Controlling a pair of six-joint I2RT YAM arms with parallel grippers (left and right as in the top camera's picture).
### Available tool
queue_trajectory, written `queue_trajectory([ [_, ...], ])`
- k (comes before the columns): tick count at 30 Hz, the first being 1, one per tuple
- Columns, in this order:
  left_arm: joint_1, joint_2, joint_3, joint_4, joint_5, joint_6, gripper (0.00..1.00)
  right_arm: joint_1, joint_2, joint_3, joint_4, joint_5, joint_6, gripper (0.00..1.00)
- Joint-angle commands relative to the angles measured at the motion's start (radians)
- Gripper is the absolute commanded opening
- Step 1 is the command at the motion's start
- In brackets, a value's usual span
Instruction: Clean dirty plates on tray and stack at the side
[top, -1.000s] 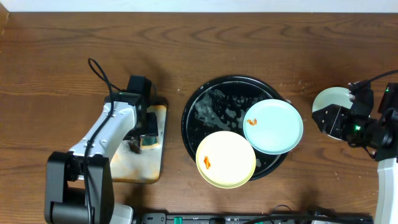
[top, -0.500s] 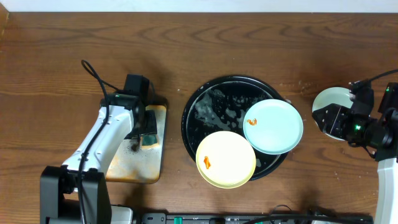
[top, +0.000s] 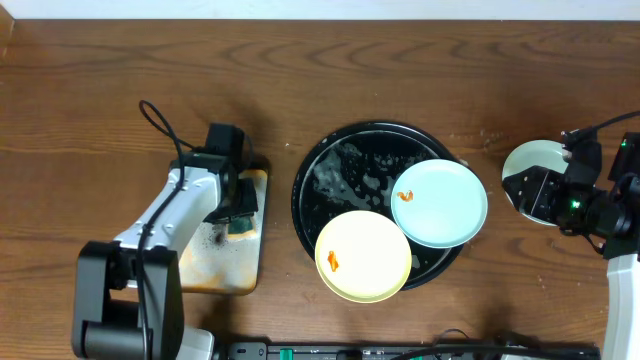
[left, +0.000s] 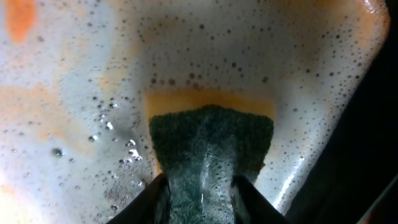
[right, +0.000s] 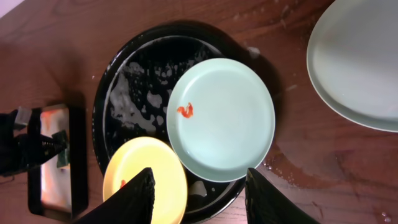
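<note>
We count three plates, one pale yellow and two blue-green. Two of them lie on the single round black tray (top: 335, 170): the yellow plate (top: 362, 255) and the first blue-green plate (right: 221, 121). Their edges meet, and each carries one orange smear. The bare part of the tray is wet with foam.

The right gripper (right: 199, 180) hangs with its two fingers well apart and nothing between them. The first blue-green plate lies below and straight ahead of it, and the yellow plate is off beside one finger. The second blue-green plate (top: 530, 160) sits on the wooden table (top: 100, 80), off the tray and partly under this gripper.

The left gripper (left: 200, 186) has both fingers pressed into the sides of the one green sponge (left: 211, 137), squeezing it narrow. The sponge lies on the foamy, rust-stained metal tray (top: 215, 265) directly beneath that gripper.
</note>
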Motion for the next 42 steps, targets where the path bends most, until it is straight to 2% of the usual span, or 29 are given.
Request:
queue_trajectory([
  [1, 0.002, 0.045, -0.018, 0.008, 0.006, -0.002, 0.33, 0.008, -0.002, -0.007, 0.0, -0.017, -0.013, 0.45],
  [6, 0.002, 0.075, -0.017, -0.005, 0.006, -0.001, 0.33, 0.008, -0.002, -0.007, 0.0, -0.017, -0.013, 0.45],
  [11, 0.003, 0.027, 0.026, -0.067, 0.002, -0.001, 0.48, 0.008, -0.002, -0.007, 0.0, -0.017, -0.013, 0.45],
  [16, 0.003, -0.073, 0.053, -0.083, 0.003, -0.002, 0.53, 0.008, -0.002, -0.007, 0.0, -0.017, -0.013, 0.45],
  [23, 0.001, -0.123, 0.043, -0.133, 0.014, -0.002, 0.54, 0.008, -0.002, -0.007, 0.002, -0.017, -0.013, 0.45],
  [31, -0.05, -0.071, -0.01, -0.074, 0.02, -0.001, 0.54, 0.008, -0.002, -0.007, 0.007, -0.017, -0.013, 0.45],
  [38, -0.06, 0.0, -0.016, -0.069, -0.109, 0.001, 0.53, 0.008, -0.002, -0.007, 0.003, -0.017, -0.013, 0.44],
  [42, -0.06, 0.005, -0.016, -0.066, -0.115, -0.007, 0.54, 0.008, -0.002, -0.007, 0.003, -0.017, -0.013, 0.45],
])
